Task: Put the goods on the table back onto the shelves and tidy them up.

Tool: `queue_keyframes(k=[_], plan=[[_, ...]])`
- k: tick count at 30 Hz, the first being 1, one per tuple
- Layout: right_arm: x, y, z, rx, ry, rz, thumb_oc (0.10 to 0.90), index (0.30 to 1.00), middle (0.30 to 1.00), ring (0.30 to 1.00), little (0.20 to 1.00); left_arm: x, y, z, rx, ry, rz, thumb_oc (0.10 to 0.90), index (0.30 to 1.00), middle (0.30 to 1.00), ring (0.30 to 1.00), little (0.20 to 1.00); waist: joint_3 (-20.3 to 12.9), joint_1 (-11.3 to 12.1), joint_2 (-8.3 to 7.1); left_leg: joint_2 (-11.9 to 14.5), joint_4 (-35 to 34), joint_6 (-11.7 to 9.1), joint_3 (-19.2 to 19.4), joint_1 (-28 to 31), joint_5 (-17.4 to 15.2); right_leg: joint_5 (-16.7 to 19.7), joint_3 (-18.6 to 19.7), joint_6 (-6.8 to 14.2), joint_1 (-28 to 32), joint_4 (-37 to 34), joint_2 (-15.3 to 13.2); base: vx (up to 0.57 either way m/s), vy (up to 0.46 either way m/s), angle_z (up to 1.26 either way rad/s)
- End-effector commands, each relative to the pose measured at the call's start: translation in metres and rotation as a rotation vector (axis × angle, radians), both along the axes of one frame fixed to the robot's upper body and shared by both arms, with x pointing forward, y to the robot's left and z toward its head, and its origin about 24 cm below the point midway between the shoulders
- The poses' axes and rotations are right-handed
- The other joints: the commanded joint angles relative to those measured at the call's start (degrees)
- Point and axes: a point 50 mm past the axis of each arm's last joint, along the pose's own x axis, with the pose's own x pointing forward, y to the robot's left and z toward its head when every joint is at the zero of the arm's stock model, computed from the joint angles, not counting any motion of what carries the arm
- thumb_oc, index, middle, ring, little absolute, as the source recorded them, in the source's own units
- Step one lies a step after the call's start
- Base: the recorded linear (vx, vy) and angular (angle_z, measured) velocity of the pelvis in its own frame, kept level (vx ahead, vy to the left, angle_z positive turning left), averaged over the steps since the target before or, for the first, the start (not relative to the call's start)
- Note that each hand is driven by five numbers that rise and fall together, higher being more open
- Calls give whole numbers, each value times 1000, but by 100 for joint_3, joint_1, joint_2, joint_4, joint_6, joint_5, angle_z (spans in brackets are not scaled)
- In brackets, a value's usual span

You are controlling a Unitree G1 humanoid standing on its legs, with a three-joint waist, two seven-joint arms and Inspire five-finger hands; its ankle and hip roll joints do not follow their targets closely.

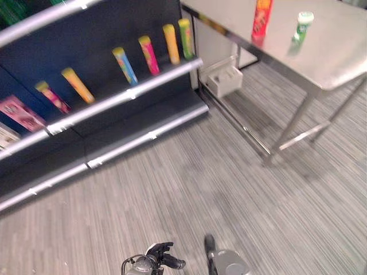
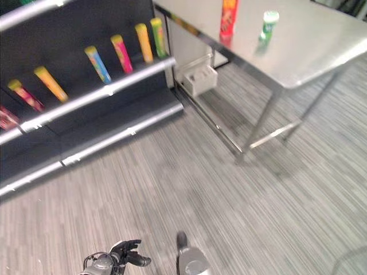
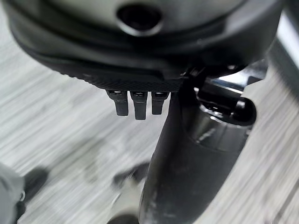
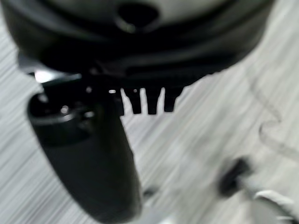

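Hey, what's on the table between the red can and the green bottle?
Nothing: in the left eye view the red can and green bottle stand apart, with only bare table top between them.

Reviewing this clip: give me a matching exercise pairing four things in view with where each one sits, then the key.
Things:
1. tall red-orange canister
2. small green bottle with a white cap
3. white plastic box
4. row of colourful tubes

Places:
A. on the floor under the metal table
B. standing on the dark shelf
C. on the table, nearer the shelf
D. on the table, farther from the shelf

Pairs: 1-C, 2-D, 3-A, 4-B
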Motion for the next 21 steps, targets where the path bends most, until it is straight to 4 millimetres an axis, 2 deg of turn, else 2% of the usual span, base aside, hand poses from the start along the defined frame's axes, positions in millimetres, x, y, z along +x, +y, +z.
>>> queue_keyframes(k=[1, 2, 3, 5, 6, 7, 8, 9, 10, 11, 12, 13, 14, 16, 18, 20, 21], plan=[[-10, -12, 3, -51, 24, -60, 800, 900, 900, 900, 900, 11, 19, 5, 70, -52, -25, 800, 900, 900, 900, 900, 42, -143, -475, -125, 954, 194, 645, -634, 893, -94, 455, 594, 27, -78, -184, 241, -187, -27], [-10, -12, 3, -51, 24, -60, 800, 900, 900, 900, 900, 11, 19, 5, 70, -52, -25, 800, 900, 900, 900, 900, 43, -142, -474, -123, 955, 193, 645, -634, 892, -94, 455, 594, 27, -79, -183, 327, -242, -52], [2, -21, 10, -105, -1, -36, 800, 900, 900, 900, 900, 15, 19, 7, 73, -71, -3, 800, 900, 900, 900, 900, 121, 2, -624, 192, 1838, 194, 882, -966, 994, -240, 722, 474, 368, -195, -174, 281, -189, -72], [11, -23, 13, -134, -3, 20, 800, 900, 900, 900, 900, 14, 17, 6, 59, -70, 35, 800, 900, 900, 900, 900, 156, 171, -748, 475, 2068, 382, 1114, -1305, 817, -324, 927, 440, 600, -219, -275, 273, -151, -66], [12, -22, 12, -137, 6, 51, 800, 900, 900, 900, 900, 12, 16, 6, 47, -65, 52, 800, 900, 900, 900, 900, 156, 233, -798, 549, 1913, 486, 1104, -1448, 752, -357, 1016, 460, 672, -216, -328, 277, -23, -90], [14, -18, 11, -134, 12, 97, 800, 900, 900, 900, 900, 8, 15, 4, 39, -55, 64, 800, 900, 900, 900, 900, 171, 314, -798, 585, 1578, 534, 866, -1594, 515, -458, 1164, 521, 806, -210, -321, 148, -5, -99], [14, -17, 11, -133, 11, 99, 800, 900, 900, 900, 900, 8, 16, 4, 40, -56, 66, 800, 900, 900, 900, 900, 161, 317, -863, 536, 1497, 659, 989, -1598, 623, -381, 1162, 507, 725, -178, -387, 160, 41, -78], [17, -14, 10, -130, 12, 134, 800, 900, 900, 900, 900, 5, 16, 3, 39, -47, 73, 800, 900, 900, 900, 900, 156, 375, -893, 430, 1056, 802, 800, -1730, 521, -393, 1323, 549, 746, -149, -428, 188, 109, -94], [11, -8, 6, -112, 39, 159, 800, 900, 900, 900, 900, 2, 17, 2, 33, -37, 103, 800, 900, 900, 900, 900, 158, 484, -898, 117, -233, 960, 204, -1880, 500, -449, 1618, 637, 804, -122, -481, 362, 153, -98], [3, -5, 3, -98, 69, 158, 800, 900, 900, 900, 900, 2, 18, 2, 31, -38, 126, 800, 900, 900, 900, 900, 144, 567, -880, 10, -920, 953, -186, -1959, 639, -478, 1758, 670, 830, -132, -466, 504, 114, -147], [-20, 2, -4, -45, 153, 129, 800, 900, 900, 900, 900, 4, 24, 3, 34, -44, 152, 800, 900, 900, 900, 900, 192, 777, -884, -28, -1667, 854, -1051, -2199, 1077, -555, 2000, 686, 984, -157, -430, 461, 5, -133], [-28, 3, -6, -33, 177, 105, 800, 900, 900, 900, 900, 5, 26, 4, 36, -49, 167, 800, 900, 900, 900, 900, 199, 866, -911, -30, -1938, 817, -1419, -2354, 1243, -588, 2144, 681, 1033, -159, -436, 479, -65, -133], [-31, 2, -6, -31, 186, 93, 800, 900, 900, 900, 900, 5, 29, 4, 38, -48, 185, 800, 900, 900, 900, 900, 215, 915, -946, -34, -2152, 781, -1603, -2441, 1334, -637, 2323, 691, 1102, -143, -422, 374, -76, -98], [-37, 2, -6, -26, 211, 93, 800, 900, 900, 900, 900, 3, 34, 4, 43, -41, 216, 800, 900, 900, 900, 900, 230, 983, -960, -1, -2291, 707, -1537, -2630, 1444, -707, 2581, 726, 1198, -178, -409, 366, -33, -78], [-37, -2, -5, -29, 217, 94, 800, 900, 900, 900, 900, -3, 37, 2, 52, -21, 225, 800, 900, 900, 900, 900, 218, 1032, -897, 57, -2366, 693, -1364, -2456, 1411, -822, 2956, 774, 1304, -199, -428, 372, 109, -119], [-34, -7, -2, -42, 202, 59, 800, 900, 900, 900, 900, -2, 36, 2, 64, -26, 186, 800, 900, 900, 900, 900, 208, 955, -859, 30, -2222, 711, -1112, -2443, 1375, -880, 3136, 885, 1309, -144, -647, 384, 243, -139], [-28, -8, -1, -41, 175, 42, 800, 900, 900, 900, 900, 7, 35, 5, 81, -52, 112, 800, 900, 900, 900, 900, 203, 835, -824, -6, -2170, 771, -797, -2375, 1274, -924, 3329, 970, 1168, 29, -818, 287, 209, -140]])
